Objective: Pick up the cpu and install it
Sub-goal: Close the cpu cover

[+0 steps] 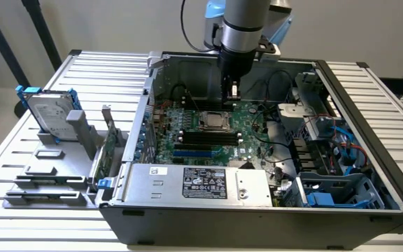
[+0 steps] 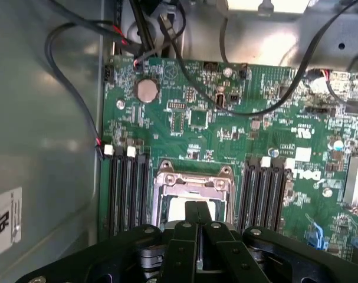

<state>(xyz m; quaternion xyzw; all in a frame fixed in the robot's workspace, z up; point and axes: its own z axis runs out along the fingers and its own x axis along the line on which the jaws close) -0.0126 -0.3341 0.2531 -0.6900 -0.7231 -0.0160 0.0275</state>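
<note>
Listed: hand (image 1: 233,94), fingers closed and empty-looking, poised above motherboard (image 2: 237,135) socket (image 2: 193,181); cpu (image 1: 215,119) apparently lay in socket. Step judged: installing; further work called for square, gentle pressure.

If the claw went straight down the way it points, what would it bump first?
Most likely the cpu, lying in its socket on the green motherboard. The shut claw points down right over it; how far above is unclear.
</note>
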